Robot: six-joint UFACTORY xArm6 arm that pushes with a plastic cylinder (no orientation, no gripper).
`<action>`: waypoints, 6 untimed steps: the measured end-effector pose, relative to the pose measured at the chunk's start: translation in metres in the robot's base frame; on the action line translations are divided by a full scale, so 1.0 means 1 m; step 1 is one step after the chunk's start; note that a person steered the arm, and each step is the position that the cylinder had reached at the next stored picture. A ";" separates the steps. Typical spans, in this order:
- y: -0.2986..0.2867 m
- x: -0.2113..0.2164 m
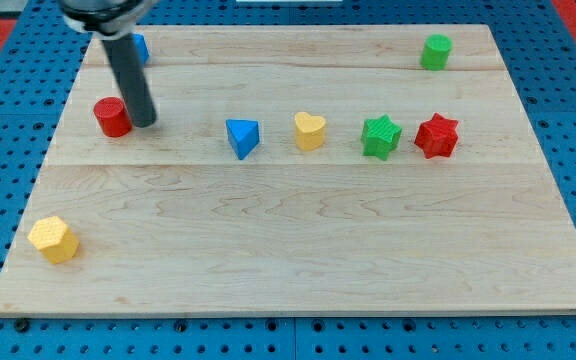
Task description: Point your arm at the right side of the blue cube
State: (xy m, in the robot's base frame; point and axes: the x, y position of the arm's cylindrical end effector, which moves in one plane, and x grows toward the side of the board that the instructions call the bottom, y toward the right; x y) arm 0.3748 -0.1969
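Note:
The blue cube (140, 47) sits near the board's top left corner, mostly hidden behind my rod. My tip (144, 122) rests on the board just right of the red cylinder (112, 117), well below the blue cube. The rod rises from the tip toward the view's top and crosses in front of the cube's left part.
A blue triangular block (242, 137), yellow heart (309, 131), green star (380, 136) and red star (436, 136) form a row across the middle. A green cylinder (435, 51) stands at top right. A yellow hexagonal block (54, 239) lies at bottom left. The wooden board (298, 250) sits on a blue pegboard.

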 end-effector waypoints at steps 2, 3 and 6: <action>-0.025 -0.041; -0.044 -0.019; 0.065 -0.082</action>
